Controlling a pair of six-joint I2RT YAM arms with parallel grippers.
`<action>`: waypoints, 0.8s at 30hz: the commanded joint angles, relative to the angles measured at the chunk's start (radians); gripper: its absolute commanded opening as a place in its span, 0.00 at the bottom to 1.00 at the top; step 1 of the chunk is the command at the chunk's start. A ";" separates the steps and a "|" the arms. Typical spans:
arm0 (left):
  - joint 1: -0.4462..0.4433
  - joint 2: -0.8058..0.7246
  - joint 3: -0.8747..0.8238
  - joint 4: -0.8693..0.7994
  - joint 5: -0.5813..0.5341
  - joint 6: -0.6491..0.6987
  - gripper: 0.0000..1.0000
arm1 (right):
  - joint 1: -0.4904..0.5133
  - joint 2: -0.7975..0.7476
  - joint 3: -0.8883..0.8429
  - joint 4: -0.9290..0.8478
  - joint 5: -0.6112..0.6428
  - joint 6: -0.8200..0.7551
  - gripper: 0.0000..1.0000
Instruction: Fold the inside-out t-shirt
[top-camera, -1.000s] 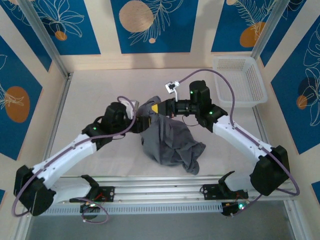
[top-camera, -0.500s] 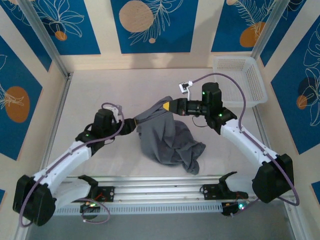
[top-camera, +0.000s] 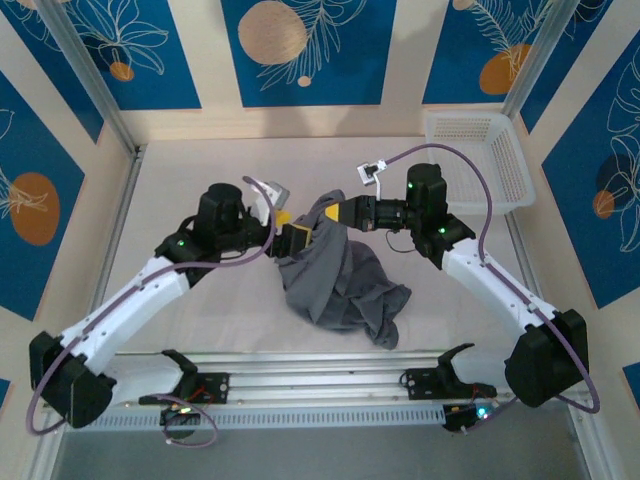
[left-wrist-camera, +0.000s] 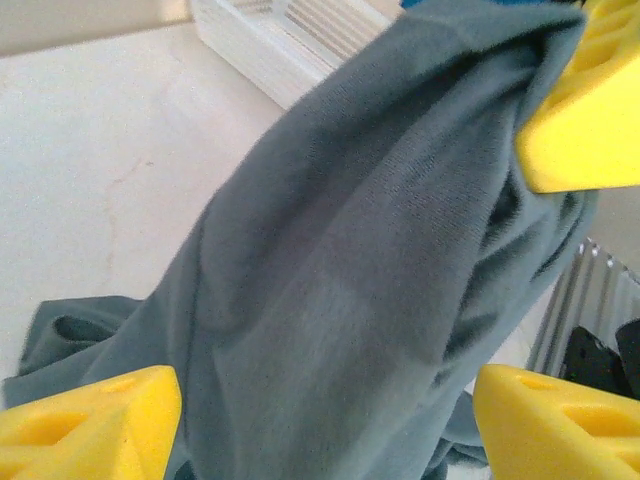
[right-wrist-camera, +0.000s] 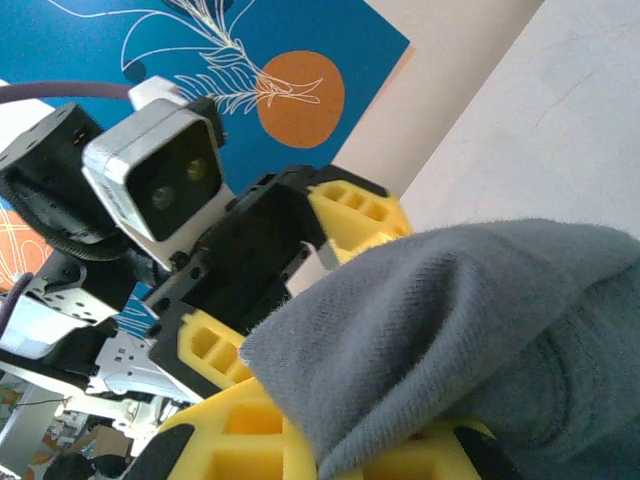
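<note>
Fingers (right-wrist-camera: 228, 445) of my right gripper (top-camera: 333, 213) are clamped on a raised fold of the inside-out t-shirt (top-camera: 340, 285), and the grey cloth bulges out over their yellow foam in my right wrist view. From that pinch the shirt hangs and spreads toward 6 o'clock into a crumpled heap on the middle of the table (top-camera: 190, 170), with one loose end trailing toward 5 o'clock. My left gripper (top-camera: 297, 238) sits just beside the right one, at its 8 o'clock in the overhead view, with its fingers (left-wrist-camera: 90, 425) spread wide apart. A taut band of the shirt runs between them as they close on it, and I cannot tell whether the cloth brushes them. At 2 o'clock in my left wrist view a yellow finger of the right gripper presses into the same fold. A white basket (top-camera: 480, 160) stands at the table's 2 o'clock corner, well apart from the shirt
</note>
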 joint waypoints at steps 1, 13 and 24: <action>-0.009 0.055 0.043 0.029 0.104 0.041 0.72 | 0.009 -0.013 0.043 -0.013 -0.033 -0.012 0.03; 0.026 0.049 0.024 0.273 0.213 -0.313 0.00 | -0.027 0.008 0.005 -0.145 0.023 -0.076 0.07; 0.061 -0.019 -0.053 0.383 0.302 -0.532 0.00 | -0.129 -0.022 -0.100 -0.310 0.145 -0.200 0.39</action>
